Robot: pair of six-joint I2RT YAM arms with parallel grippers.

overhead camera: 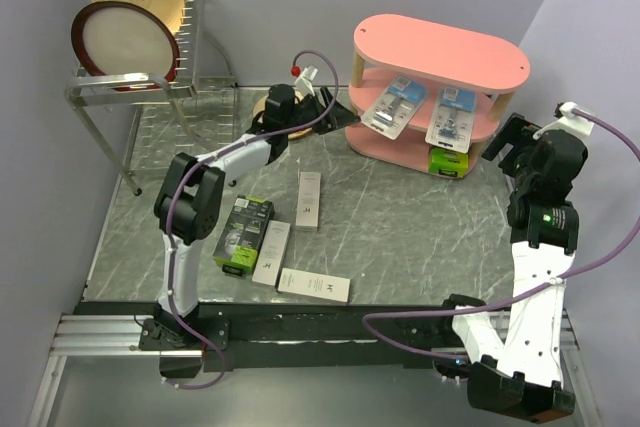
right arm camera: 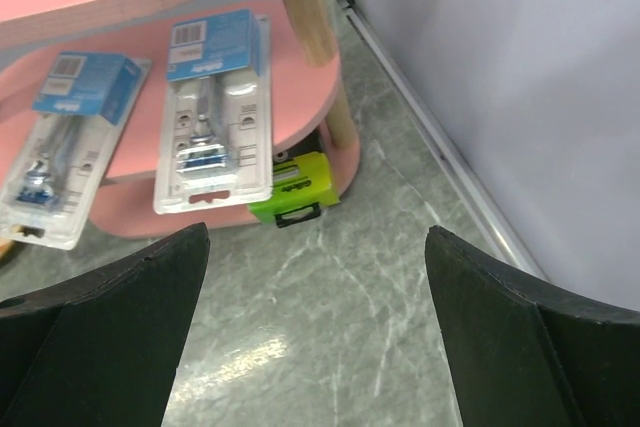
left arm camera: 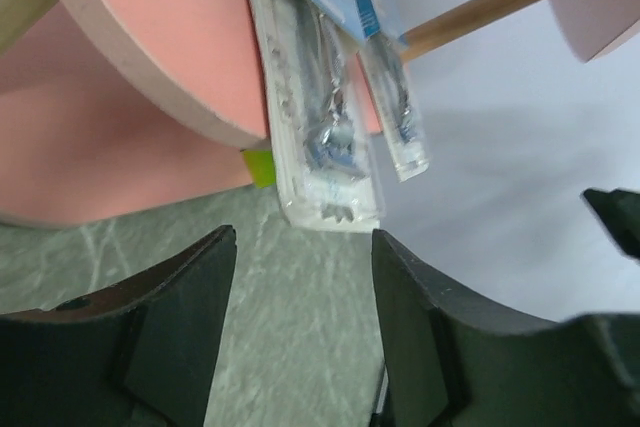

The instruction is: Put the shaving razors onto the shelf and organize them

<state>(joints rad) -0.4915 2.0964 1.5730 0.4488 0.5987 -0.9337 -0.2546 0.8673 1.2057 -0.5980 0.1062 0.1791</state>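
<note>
The pink shelf (overhead camera: 440, 44) stands at the back right. Two blue-white blister cards (overhead camera: 390, 107) (overhead camera: 450, 119) lean on its middle tier, and a lime-green box (overhead camera: 447, 161) sits on the bottom tier. My left gripper (overhead camera: 338, 112) is open and empty just left of the left card (left arm camera: 320, 127). My right gripper (overhead camera: 503, 139) is open and empty to the right of the shelf, facing the right card (right arm camera: 212, 112) and the green box (right arm camera: 295, 187). A black-and-lime box (overhead camera: 241, 233) and three slim white boxes (overhead camera: 309, 198) (overhead camera: 271, 251) (overhead camera: 314, 284) lie on the table.
A metal wire dish rack (overhead camera: 130, 82) with two plates stands at the back left. The grey wall (right arm camera: 520, 87) runs close along the right of the shelf. A round wooden object (overhead camera: 262, 107) lies behind my left gripper.
</note>
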